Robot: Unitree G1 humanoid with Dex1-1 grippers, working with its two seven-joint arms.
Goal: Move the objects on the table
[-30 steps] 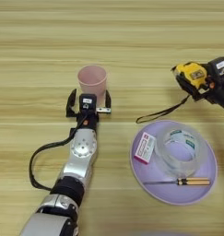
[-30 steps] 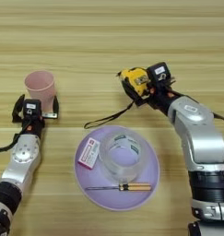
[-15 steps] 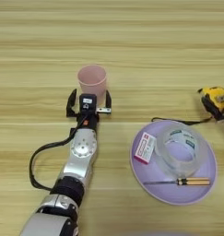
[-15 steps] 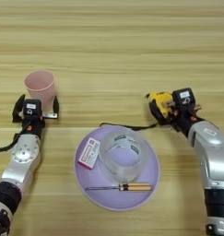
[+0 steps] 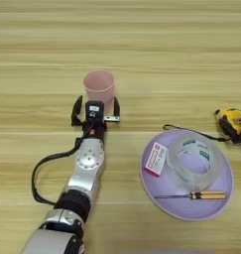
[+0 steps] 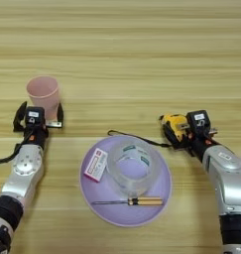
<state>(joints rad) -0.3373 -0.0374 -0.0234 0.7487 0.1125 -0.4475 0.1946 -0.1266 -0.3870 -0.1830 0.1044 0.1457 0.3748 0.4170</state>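
The pale pink cup (image 5: 99, 85) stands upright at the middle left of the table (image 5: 142, 39). My left gripper (image 5: 95, 107) sits open right against its near side, one black finger spread to each side of the cup's base. At the right, my right gripper (image 6: 184, 133) is shut on the yellow-and-black tape measure (image 6: 174, 127), low over the table just off the plate's far right rim. The tape measure's black strap (image 6: 137, 137) trails left along that rim. The clear tape roll (image 6: 134, 187) lies flat on the purple plate (image 6: 124, 222).
The purple plate also holds a white-and-red card (image 6: 95, 164) on its left and a small screwdriver (image 6: 137, 201) with a wooden handle at its near side. A black cable (image 5: 40, 171) loops out from my left forearm.
My right gripper has carried the tape measure to the right and nearer to me, down beside the plate, with the strap dragging along. The left arm and the cup have not moved.
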